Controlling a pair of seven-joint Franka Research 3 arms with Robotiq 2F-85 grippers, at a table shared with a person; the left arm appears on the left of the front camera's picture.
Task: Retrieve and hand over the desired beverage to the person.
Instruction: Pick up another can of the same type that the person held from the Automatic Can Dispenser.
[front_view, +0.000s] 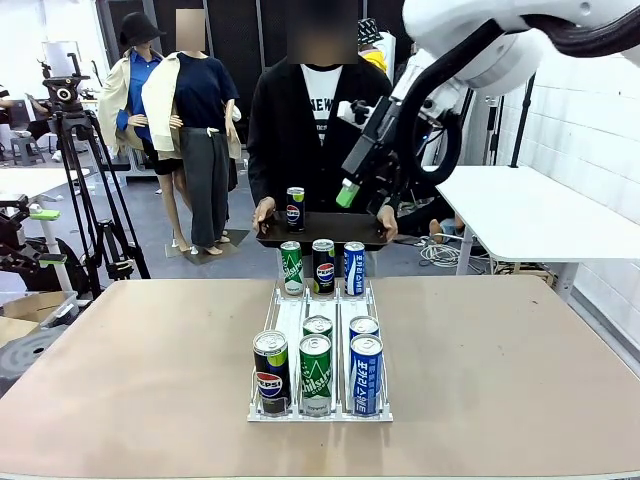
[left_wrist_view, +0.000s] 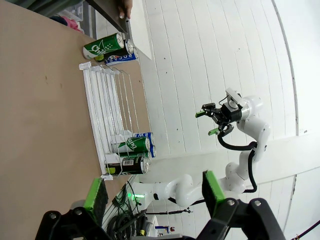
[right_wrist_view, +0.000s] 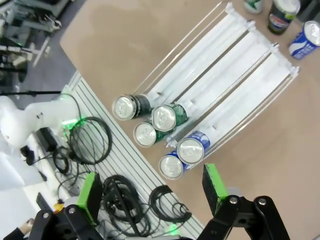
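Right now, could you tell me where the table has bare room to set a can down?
The table is bare left and right of the white rack, out to both side edges. Crowded: five cans at the rack's near end, three cans at its far end.

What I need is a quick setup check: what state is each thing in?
Left hand: open, empty.
Right hand: open, empty, high above the table.
Tray: held level by the person.
Can on tray: upright.
Rack: on the table.
Five near cans: upright in the rack.
Three far cans: upright at the rack's far end.
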